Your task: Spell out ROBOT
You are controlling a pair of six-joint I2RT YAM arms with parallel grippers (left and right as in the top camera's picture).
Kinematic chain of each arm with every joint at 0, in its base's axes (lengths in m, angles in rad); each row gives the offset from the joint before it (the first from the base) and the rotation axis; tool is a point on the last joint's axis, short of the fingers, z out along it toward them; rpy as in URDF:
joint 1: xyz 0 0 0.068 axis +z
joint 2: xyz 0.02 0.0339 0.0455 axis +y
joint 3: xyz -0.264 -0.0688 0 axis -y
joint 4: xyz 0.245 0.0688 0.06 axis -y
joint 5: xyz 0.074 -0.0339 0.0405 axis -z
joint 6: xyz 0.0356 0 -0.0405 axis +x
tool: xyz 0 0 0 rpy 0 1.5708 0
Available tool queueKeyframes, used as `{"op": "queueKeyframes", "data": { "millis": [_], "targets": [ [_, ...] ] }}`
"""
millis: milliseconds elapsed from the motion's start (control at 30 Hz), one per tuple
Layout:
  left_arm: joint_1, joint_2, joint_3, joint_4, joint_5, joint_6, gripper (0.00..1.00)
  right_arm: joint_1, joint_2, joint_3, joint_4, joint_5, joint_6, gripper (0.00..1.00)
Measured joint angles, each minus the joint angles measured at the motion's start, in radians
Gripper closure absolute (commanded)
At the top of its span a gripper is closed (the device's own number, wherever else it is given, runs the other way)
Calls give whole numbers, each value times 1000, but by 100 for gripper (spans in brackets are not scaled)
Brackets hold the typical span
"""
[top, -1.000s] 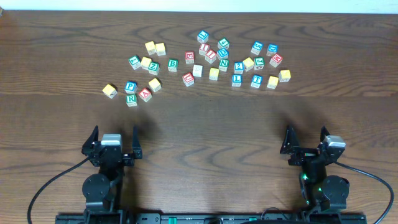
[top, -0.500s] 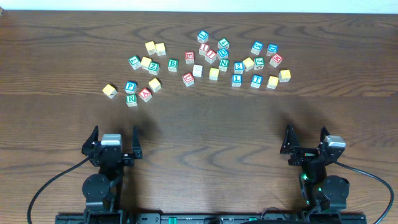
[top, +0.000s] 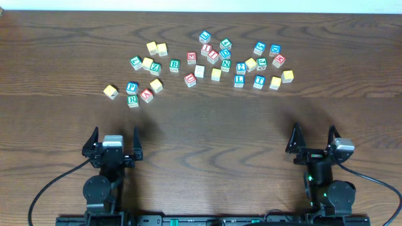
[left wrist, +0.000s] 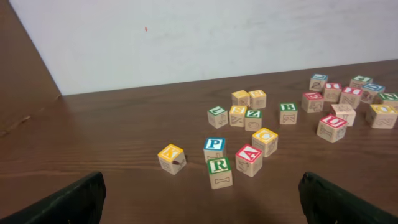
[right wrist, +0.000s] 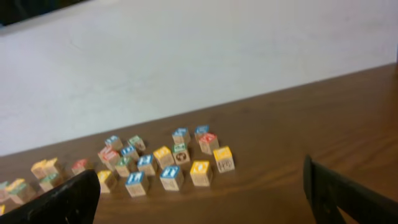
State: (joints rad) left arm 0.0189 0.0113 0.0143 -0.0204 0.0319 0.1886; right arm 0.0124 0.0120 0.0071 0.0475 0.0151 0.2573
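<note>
Both pairs of jaws are spread wide and hold nothing. The left arm (top: 112,157) and right arm (top: 320,171) sit low at 7 and 5 o'clock on the surface (top: 207,132), aimed level toward 12. The letter blocks (top: 200,71) lie scattered near 12 o'clock, well apart from both arms. A green R block (left wrist: 219,172) lies near the left arm's side of them. The right wrist view is blurred, so letters there are unreadable, and both wrist views cut the jaws off at the bottom corners.

Small wooden letter blocks (top: 200,71) with coloured faces lie flat, scattered in a loose band at the far middle. The green R (top: 132,100) sits at the scatter's near left, just beside the red A (top: 146,95) and the blue P (top: 131,87).
</note>
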Motion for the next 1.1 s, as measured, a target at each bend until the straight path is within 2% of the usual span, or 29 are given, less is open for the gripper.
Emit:
{"op": "queueKeyframes", "data": {
  "millis": [167, 333, 533, 833, 1100],
  "targets": [
    [0, 0, -3, 39, 0, 0, 2, 0, 0, 0, 37, 0, -40, 1],
    [0, 2, -8, 233, -1, 19, 2, 0, 26, 14, 65, 0, -65, 1],
    [0, 78, 36, 309, 0, 30, 2, 0, 167, 145, 107, 0, -111, 1],
    [0, 359, 319, 317, 75, 90, 2, 0, 527, 457, 92, -72, -230, 1],
    [0, 734, 628, 286, 221, 108, 3, 0, 890, 764, -98, -199, -311, 1]
  ]
}}
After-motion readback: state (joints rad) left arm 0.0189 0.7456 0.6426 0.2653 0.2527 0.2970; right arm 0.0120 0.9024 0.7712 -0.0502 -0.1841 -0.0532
